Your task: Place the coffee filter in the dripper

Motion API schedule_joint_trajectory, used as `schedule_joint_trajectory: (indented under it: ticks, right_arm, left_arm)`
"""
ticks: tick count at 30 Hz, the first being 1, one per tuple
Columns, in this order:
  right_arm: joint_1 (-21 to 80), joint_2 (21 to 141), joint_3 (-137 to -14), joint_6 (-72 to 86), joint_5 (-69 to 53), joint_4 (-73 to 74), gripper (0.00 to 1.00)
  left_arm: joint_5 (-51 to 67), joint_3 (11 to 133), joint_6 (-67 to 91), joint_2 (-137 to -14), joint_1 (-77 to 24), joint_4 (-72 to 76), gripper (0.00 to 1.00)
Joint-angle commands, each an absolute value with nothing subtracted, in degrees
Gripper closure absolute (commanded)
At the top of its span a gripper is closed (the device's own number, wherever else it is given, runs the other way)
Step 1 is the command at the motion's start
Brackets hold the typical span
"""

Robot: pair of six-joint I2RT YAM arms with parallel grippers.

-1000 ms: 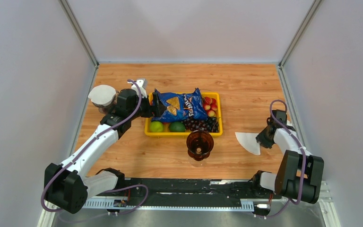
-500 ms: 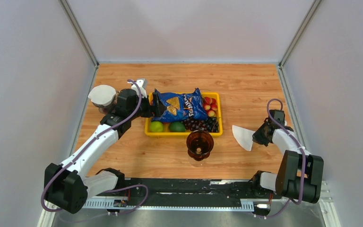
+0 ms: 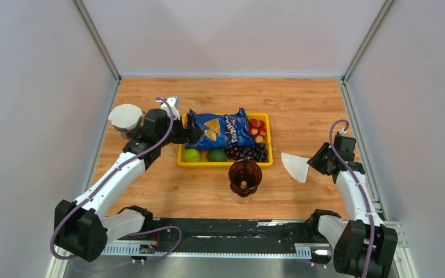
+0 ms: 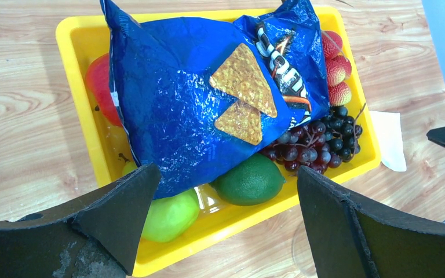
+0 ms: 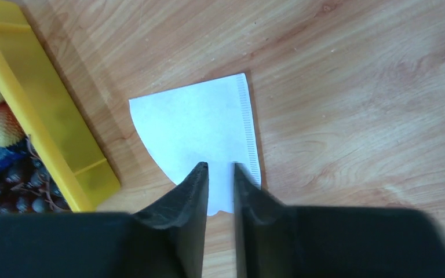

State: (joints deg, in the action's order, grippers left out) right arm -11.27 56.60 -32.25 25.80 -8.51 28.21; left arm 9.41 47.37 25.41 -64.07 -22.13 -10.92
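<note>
The right hand was nearly shut above the coffee filter, the paper fanning out ahead of it. The dripper stood farther ahead (apparently empty), so carrying and seating the filter were not yet done. The left hand was spread wide.

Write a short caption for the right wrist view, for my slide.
Right gripper hovering above the white coffee filter on the wooden table, beside the yellow tray.
</note>
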Motion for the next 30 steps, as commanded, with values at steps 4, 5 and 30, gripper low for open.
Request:
schedule_joint_trajectory:
  ticks: [4,5,30]
  right_arm:
    - [-4.78,59.75,-34.12,26.90,-3.77,33.56,0.39]
    - [-2.94,60.62,-34.51,27.87,-1.59,34.41,0.35]
    - [6.67,74.44,-32.55,38.22,8.34,31.52,0.85]
  left_arm:
    - [9.23,48.67,25.82,-62.74,-22.32,-10.01,0.00]
    - [9.23,48.68,25.83,-62.75,-22.30,-10.06,0.00]
    - [8.70,48.52,25.90,-62.04,-22.32,-10.30,0.00]
